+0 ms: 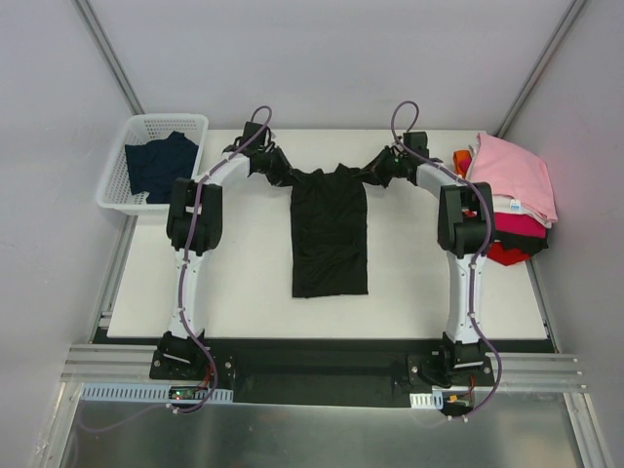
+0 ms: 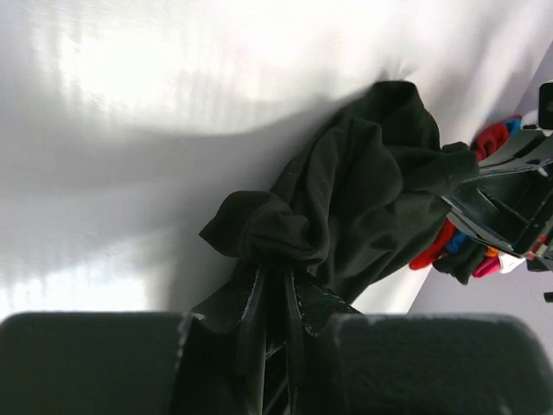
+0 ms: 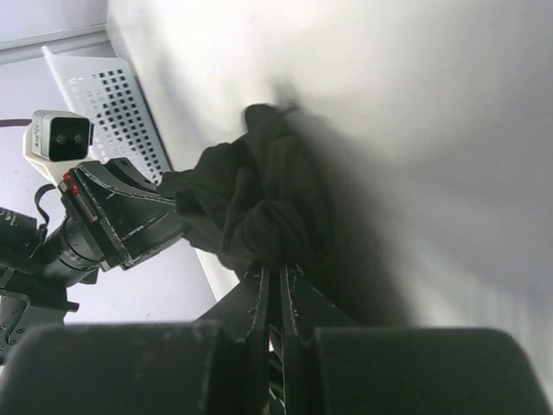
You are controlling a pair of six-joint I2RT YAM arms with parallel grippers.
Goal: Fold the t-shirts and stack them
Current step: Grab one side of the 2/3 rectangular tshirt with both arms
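A black t-shirt (image 1: 330,234) lies lengthwise in the middle of the white table, folded into a narrow strip. My left gripper (image 1: 290,176) is shut on its far left corner, and my right gripper (image 1: 371,174) is shut on its far right corner. In the left wrist view the black cloth (image 2: 346,199) bunches right at the closed fingers (image 2: 276,290). The right wrist view shows the same bunch of black cloth (image 3: 268,216) pinched between that gripper's fingers (image 3: 278,290). A stack of folded t-shirts (image 1: 512,195), pink on top with white, magenta, red and orange below, sits at the right edge.
A white perforated basket (image 1: 151,161) at the far left holds a dark navy t-shirt (image 1: 161,166). Grey walls enclose the table on three sides. The two arms arch inward over the table's far half.
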